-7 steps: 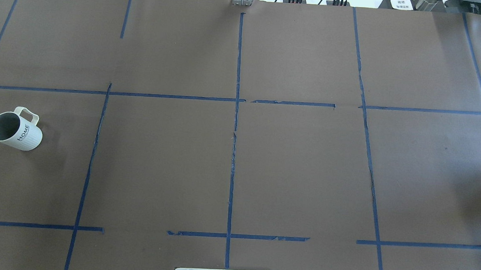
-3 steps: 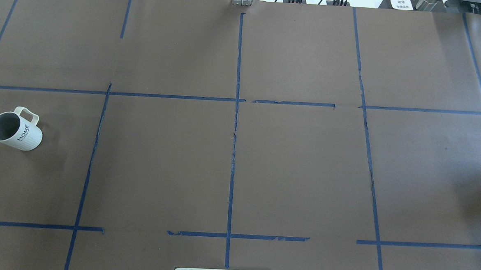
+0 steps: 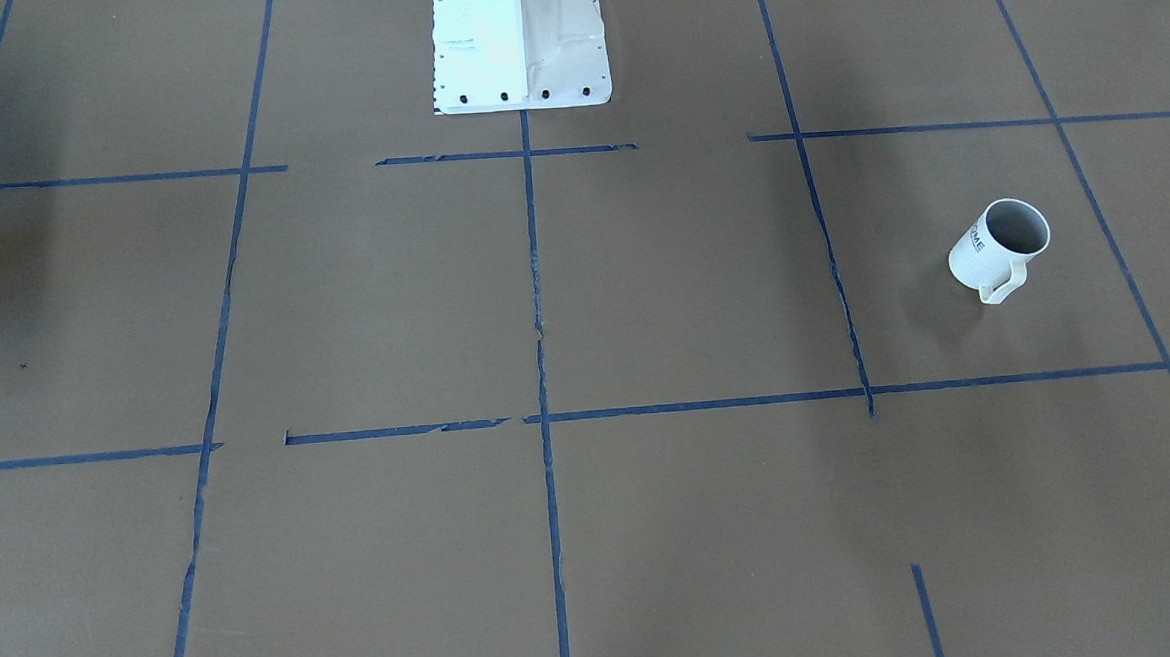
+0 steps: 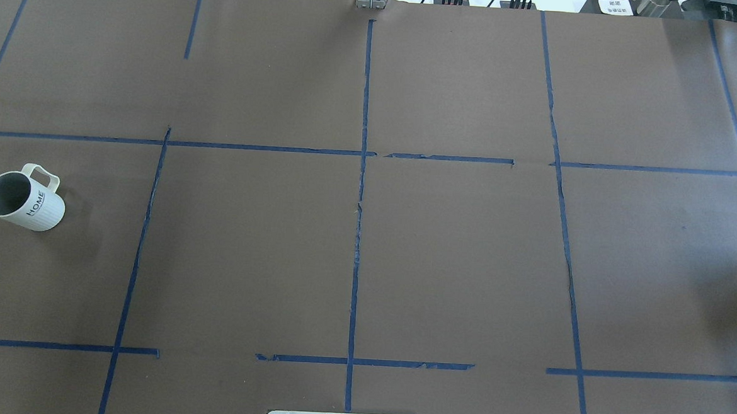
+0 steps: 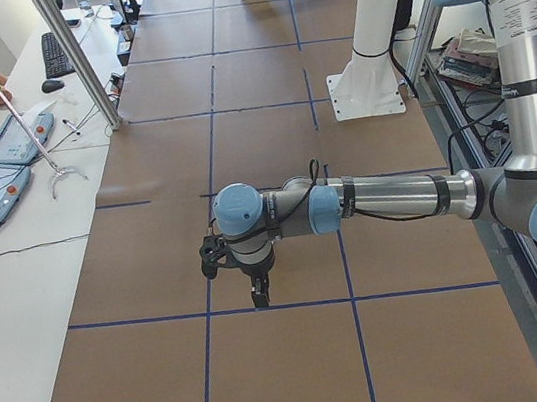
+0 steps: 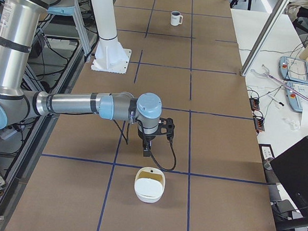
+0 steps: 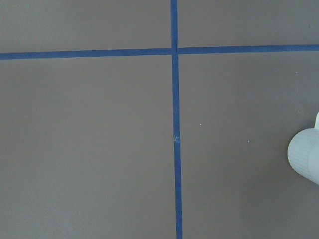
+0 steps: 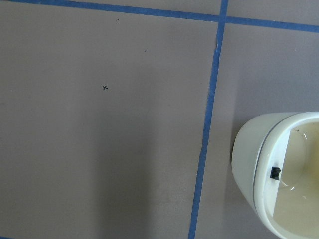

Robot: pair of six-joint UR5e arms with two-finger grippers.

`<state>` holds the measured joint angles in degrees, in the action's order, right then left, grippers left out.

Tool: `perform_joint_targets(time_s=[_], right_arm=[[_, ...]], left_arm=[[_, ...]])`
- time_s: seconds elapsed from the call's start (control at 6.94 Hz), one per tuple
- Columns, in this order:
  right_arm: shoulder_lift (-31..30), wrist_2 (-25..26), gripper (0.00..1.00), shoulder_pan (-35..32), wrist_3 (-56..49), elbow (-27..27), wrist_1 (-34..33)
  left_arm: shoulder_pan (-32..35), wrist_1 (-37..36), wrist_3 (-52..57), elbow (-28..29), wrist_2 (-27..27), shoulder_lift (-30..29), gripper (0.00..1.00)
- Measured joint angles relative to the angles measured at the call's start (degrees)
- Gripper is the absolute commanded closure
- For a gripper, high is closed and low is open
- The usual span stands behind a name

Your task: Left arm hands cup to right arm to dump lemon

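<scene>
Your left gripper (image 5: 258, 293) hangs fingers-down well above the brown paper-covered table (image 4: 246, 257). It sits at the end of the thick grey left arm (image 5: 389, 198), which reaches out level from the robot. Only the side camera catches it, so you cannot tell whether its fingers are parted or closed. The same holds for the right gripper (image 6: 146, 149) on the slimmer silver right arm (image 6: 71, 104): it shows from the side alone, and its state cannot be told. It hangs near a cream-white oval bowl (image 6: 148, 195) with a pale yellow inside, which lies just across a blue tape line (image 6: 88, 160) from it.

You will find the small off-white ribbed mug (image 4: 34, 211) at the robot's far left, well apart from the right gripper. It stands upright on the table, long axis vertical, mouth up, with its grey inside showing. Its handle (image 4: 42, 174) points away from the robot, toward your side of the table. The dark "HOME" lettering faces the table's middle. In the left wrist view, the ribbed wall of the mug (image 7: 305, 157) just cuts in at the right edge.
</scene>
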<state>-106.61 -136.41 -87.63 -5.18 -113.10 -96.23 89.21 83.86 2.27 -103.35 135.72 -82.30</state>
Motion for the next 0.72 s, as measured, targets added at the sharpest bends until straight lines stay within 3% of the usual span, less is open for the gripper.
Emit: perform_joint_targets(time_s=[0.43,0.72], right_arm=[[0.1,-0.2,0.00,0.0,0.1,0.0,0.1],[0.2,-0.4,0.00,0.0,0.1,-0.1,0.1]], left_arm=[[-0.4,0.4,0.2,-0.4,0.3,0.4,0.00],[-4.8,5.9,-3.5,0.2,0.5,0.2,0.00]])
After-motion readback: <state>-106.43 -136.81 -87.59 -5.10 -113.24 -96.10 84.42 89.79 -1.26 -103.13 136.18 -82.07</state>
